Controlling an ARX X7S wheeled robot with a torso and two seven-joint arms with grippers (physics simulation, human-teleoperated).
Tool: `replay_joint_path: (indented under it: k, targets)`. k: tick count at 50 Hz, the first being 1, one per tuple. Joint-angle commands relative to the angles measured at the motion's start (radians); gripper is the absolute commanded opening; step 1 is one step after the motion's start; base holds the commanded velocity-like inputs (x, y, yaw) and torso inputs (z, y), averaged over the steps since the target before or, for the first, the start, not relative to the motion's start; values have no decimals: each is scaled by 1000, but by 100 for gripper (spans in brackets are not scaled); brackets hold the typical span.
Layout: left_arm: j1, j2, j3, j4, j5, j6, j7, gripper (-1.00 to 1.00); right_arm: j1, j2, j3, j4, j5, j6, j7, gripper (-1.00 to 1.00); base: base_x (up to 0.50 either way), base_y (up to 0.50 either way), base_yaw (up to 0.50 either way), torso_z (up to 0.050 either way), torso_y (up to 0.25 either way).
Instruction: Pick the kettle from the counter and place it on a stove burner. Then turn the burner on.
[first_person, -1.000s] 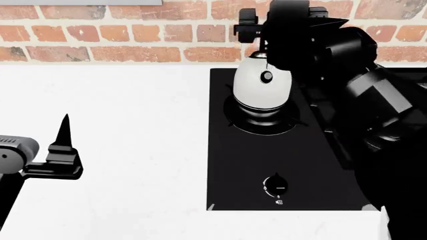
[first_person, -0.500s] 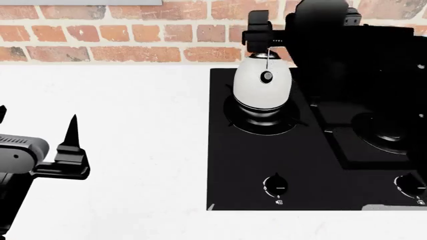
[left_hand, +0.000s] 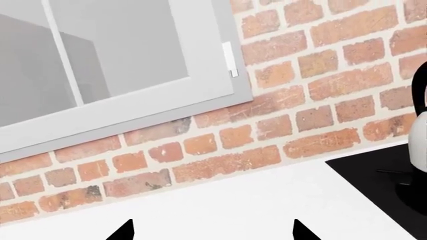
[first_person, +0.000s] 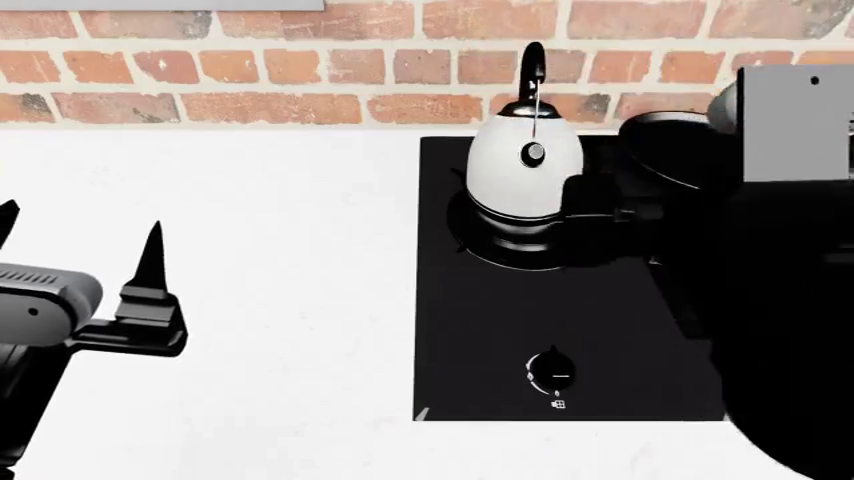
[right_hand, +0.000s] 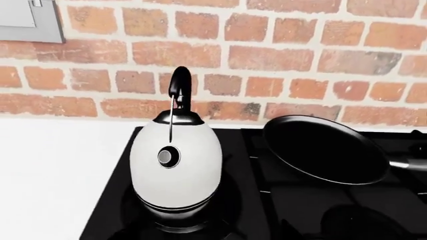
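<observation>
The white kettle (first_person: 525, 170) stands upright on the large round stove burner (first_person: 523, 245) at the back left of the black hob; it also shows in the right wrist view (right_hand: 175, 162) and at the edge of the left wrist view (left_hand: 420, 135). Nothing touches its black handle (first_person: 534, 65). My right arm (first_person: 787, 300) is a dark mass to the right of the kettle, apart from it. My right gripper (right_hand: 210, 236) faces the kettle from the near side; its dark tips barely show, spread wide. My left gripper (first_person: 80, 250) is open and empty over the white counter (first_person: 267, 200), far left.
A black frying pan (first_person: 674, 150) sits on the hob behind and right of the kettle, also in the right wrist view (right_hand: 327, 150). A round burner knob (first_person: 551, 372) is at the hob's front. A brick wall (first_person: 267, 60) and a grey window frame (left_hand: 133, 100) back the counter.
My right gripper has let go of the kettle's handle and drawn back to the right and toward me. The kettle stays on the burner. My left gripper has shifted slightly right.
</observation>
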Motion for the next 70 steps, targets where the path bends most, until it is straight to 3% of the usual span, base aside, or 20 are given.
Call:
replay_joint_path:
  k: [1, 13, 50, 63, 70]
  targets:
    - [48, -9, -49, 19, -10, 13, -4, 100, -96, 140, 14, -213, 89, -40, 60, 100, 0, 0, 0, 0, 0]
    - [52, -14, -60, 24, -18, 13, -11, 100, -182, 250, 17, -350, 111, -100, 50, 100, 0, 0, 0, 0, 0]
    - [88, -7, -74, 22, -1, 29, -3, 100, -346, 248, -60, -399, 26, -78, -34, 100, 0, 0, 0, 0, 0]
    - [103, -17, -111, 28, -15, 35, -5, 100, -523, 261, -45, -369, -194, -220, -163, 100, 0, 0, 0, 0, 0]
    - [96, -21, -112, 28, -21, 35, -6, 100, -548, 200, -66, -303, -262, -209, -199, 100, 0, 0, 0, 0, 0]
